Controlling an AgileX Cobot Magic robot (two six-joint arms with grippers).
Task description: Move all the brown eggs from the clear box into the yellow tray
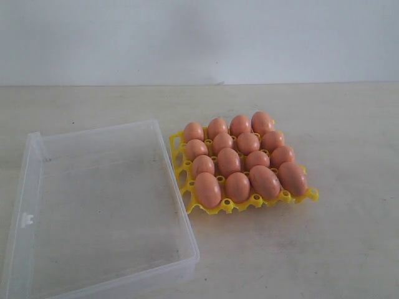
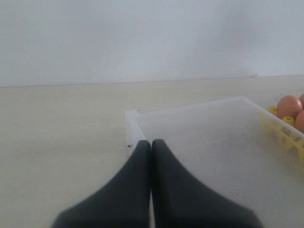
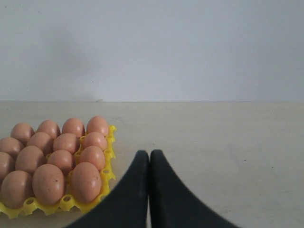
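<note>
Clear plastic box (image 1: 93, 205), smooth eggs (image 1: 229, 161)

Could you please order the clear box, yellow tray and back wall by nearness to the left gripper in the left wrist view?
1. clear box: its corner just ahead of the left gripper.
2. yellow tray: beyond the box's far side.
3. back wall: behind the table, farthest.

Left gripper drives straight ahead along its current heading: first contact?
Probably the back wall: the left gripper points almost level. Height is unclear, but it might pass over the clear box's rim.
</note>
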